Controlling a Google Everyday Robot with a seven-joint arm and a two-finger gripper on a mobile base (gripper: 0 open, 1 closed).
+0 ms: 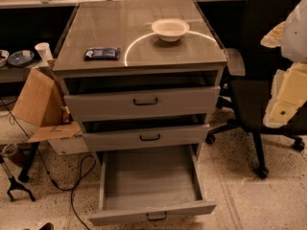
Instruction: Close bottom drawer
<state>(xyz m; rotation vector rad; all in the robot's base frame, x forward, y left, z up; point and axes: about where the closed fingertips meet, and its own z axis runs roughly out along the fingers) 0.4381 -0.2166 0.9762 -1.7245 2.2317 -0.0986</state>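
The grey cabinet [139,63] has three stacked drawers. The bottom drawer [151,213] is pulled far out towards me. Its plain grey box interior [151,176] is open and holds nothing. Its small black bar handle [157,217] sits on the flat front near the bottom of the view. The two drawers above, top [144,102] and middle [148,138], stand slightly ajar. My gripper [287,92], white and pale yellow, hangs close to the camera at the right edge, well above and to the right of the bottom drawer, touching nothing.
A white bowl [170,28] and a dark blue packet [101,53] lie on the cabinet top. A black office chair [261,85] stands right of the cabinet. A cardboard box [41,104], a white cup [44,51] and floor cables [72,181] are at the left.
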